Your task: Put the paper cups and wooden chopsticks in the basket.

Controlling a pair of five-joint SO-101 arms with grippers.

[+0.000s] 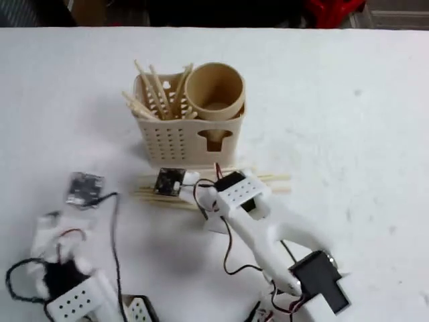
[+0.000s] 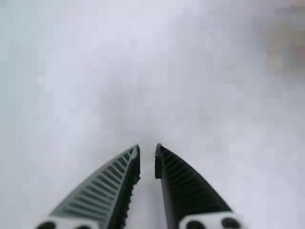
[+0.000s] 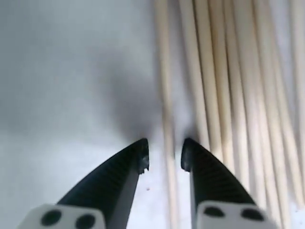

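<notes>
Left fingers (image 2: 119,186): a narrow slit between the tips, nothing in it, and bare counter (image 2: 143,71) below. My left arm (image 1: 74,295) sits low at the near edge of the counter, well apart from the basket (image 1: 175,142).

Right fingers (image 3: 119,181): a little wider, tips down at the counter on either side of one chopstick (image 3: 165,95). I see a gap on both sides of it, so I am not gripping it. This is the outermost of the loose chopsticks (image 3: 228,95), which lie side by side in a flat row just in front of the basket (image 1: 271,180). My right arm (image 1: 268,235) stretches across to them.

The basket stands upright mid-counter. One paper cup (image 1: 214,87) sits in its right compartment, mouth up. A bundle of upright chopsticks (image 1: 155,94) leans in its left compartment.
</notes>
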